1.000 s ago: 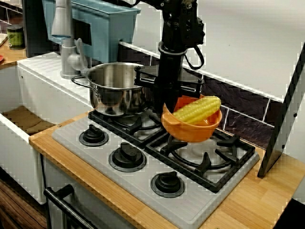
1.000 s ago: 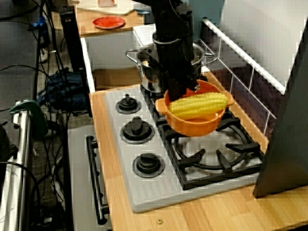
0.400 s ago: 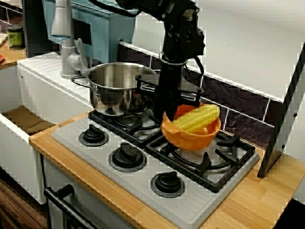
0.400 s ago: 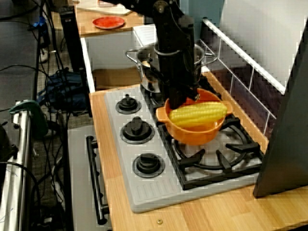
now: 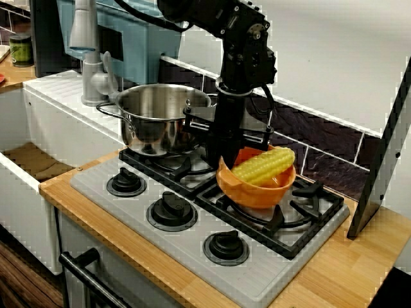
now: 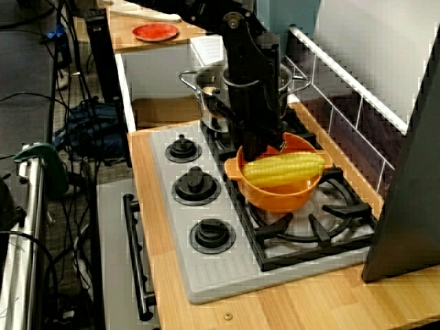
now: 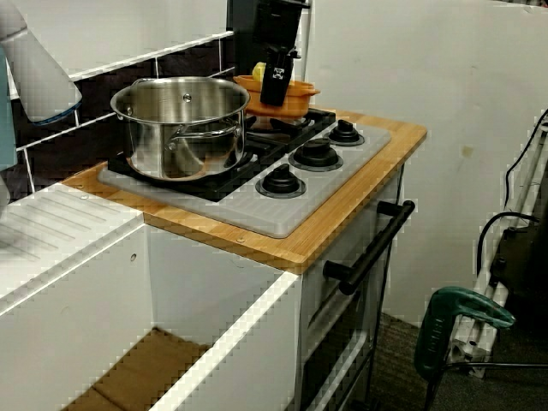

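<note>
We see gripper [image 5: 225, 159] clamped on orange bowl [image 5: 255, 191] rim, corn cob [image 5: 264, 165] inside. Bowl sits lower than 1 s ago, close over burner grate [image 5: 313, 204]; contact unclear.

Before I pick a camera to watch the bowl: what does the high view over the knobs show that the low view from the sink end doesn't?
Only the high view: the corn cob lying full length across the orange bowl, and a red plate on the far counter. Only the low view: the front of the oven door and the whole side of the steel pot; of the corn, just a yellow tip. Both: the fingers at the bowl's rim, the pot, three knobs.
</note>
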Action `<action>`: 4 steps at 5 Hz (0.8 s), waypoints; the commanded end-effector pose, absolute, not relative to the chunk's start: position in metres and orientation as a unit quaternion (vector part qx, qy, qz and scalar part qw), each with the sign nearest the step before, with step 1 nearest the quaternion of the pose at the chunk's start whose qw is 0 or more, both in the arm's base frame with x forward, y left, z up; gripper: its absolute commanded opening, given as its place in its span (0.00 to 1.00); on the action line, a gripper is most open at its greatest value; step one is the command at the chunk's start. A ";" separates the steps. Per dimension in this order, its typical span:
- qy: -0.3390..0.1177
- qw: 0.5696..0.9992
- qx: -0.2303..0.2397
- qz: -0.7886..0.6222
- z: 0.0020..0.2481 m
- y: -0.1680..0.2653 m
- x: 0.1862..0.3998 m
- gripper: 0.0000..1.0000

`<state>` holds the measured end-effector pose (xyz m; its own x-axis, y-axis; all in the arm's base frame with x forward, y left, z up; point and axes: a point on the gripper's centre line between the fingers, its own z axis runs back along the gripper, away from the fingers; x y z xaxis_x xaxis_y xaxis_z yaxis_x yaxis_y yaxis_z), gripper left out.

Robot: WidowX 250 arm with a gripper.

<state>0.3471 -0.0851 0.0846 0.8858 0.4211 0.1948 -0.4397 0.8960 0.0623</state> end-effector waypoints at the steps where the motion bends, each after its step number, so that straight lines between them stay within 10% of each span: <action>1: -0.093 0.970 0.047 0.220 0.097 -0.080 0.343 1.00; 4: -0.097 0.968 0.026 0.229 0.126 -0.062 0.330 1.00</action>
<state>0.3320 -0.0686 0.1036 0.8884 0.4349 0.1471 -0.4453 0.8942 0.0455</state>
